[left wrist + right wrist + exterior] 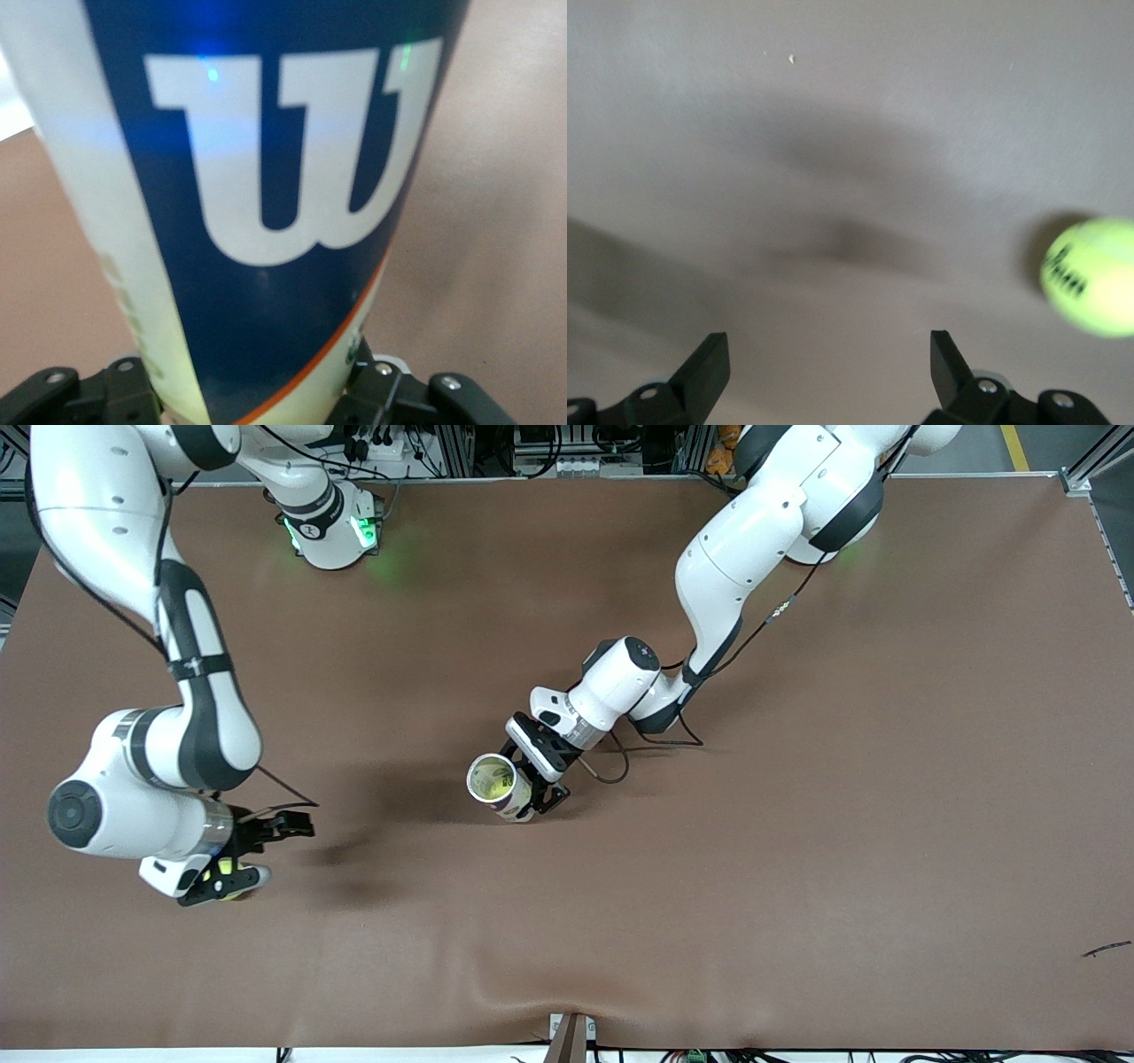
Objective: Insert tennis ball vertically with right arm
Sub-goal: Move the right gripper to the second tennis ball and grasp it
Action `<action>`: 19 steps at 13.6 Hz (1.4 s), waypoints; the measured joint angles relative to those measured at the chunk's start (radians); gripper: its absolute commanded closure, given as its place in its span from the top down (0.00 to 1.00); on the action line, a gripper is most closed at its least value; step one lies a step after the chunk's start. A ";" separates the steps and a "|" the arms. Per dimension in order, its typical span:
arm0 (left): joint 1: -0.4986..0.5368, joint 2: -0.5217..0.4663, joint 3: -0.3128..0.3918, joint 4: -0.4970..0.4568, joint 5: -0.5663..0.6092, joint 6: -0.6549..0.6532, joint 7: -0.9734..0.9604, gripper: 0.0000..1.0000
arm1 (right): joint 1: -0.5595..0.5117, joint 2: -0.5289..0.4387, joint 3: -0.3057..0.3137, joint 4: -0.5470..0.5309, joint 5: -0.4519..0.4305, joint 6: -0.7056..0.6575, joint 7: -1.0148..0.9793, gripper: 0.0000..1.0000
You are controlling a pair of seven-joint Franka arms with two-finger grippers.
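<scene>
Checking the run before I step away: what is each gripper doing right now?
Left gripper: shut on the tennis ball can, mid-table.
Right gripper: open, holding nothing, low over the tennis ball at the right arm's end of the table.

brown table mat (797,850); small dark scrap (1106,950) near its edge.
</scene>
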 measured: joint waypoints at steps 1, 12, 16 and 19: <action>0.000 0.000 0.000 0.000 0.000 0.000 0.000 0.74 | -0.014 0.008 0.000 0.000 -0.001 0.021 -0.094 1.00; 0.000 0.005 0.000 0.000 0.000 0.017 0.000 0.73 | -0.130 0.109 0.003 0.017 -0.007 0.214 -0.901 1.00; -0.001 0.031 0.000 0.000 0.000 0.069 0.000 0.74 | -0.153 0.130 0.003 0.045 0.006 0.223 -0.975 1.00; -0.003 0.043 -0.002 0.000 0.000 0.103 0.000 0.74 | -0.177 0.149 0.003 0.050 0.095 0.246 -1.096 1.00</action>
